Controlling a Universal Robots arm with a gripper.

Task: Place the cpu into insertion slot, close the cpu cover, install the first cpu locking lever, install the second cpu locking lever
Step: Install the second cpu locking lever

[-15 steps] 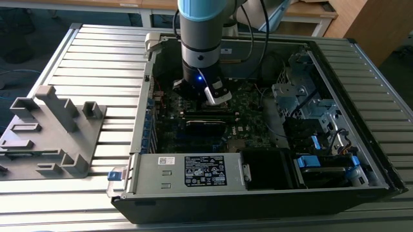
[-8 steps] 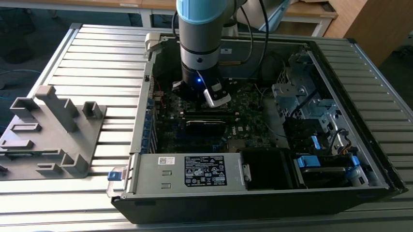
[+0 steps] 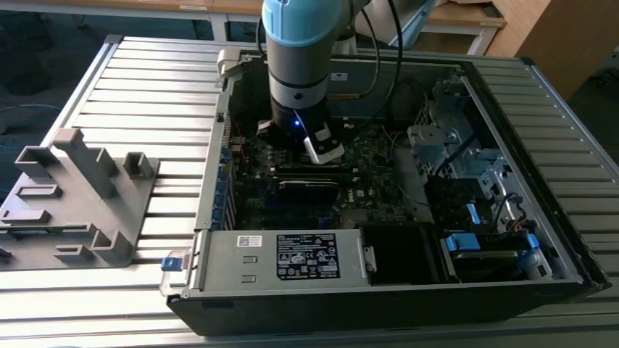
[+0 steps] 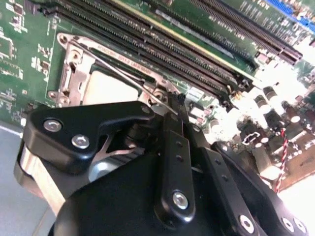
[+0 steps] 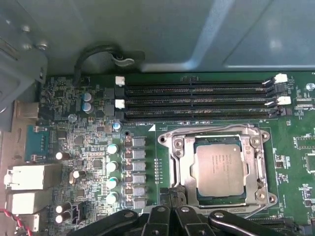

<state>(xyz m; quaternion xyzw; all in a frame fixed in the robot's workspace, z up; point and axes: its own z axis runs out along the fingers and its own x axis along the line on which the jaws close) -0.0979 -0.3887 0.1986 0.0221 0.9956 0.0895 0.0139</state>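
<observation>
The cpu lies flat in the insertion slot, its dull metal top showing through the cut-out of the silver cpu cover, which is down over it. In the second wrist view the cpu and the cover sit just beyond my black fingers. A thin wire locking lever runs slantwise across the cover to the tips of my gripper. The jaws are shut, with the tips right at the lever's end. The gripper stands at the socket's edge, deep inside the computer case.
Long black memory slots run beside the socket, and a row of capacitors stands on its other side. The case wall, drive cage and power supply enclose the board. A grey fixture sits at the exterior view's left.
</observation>
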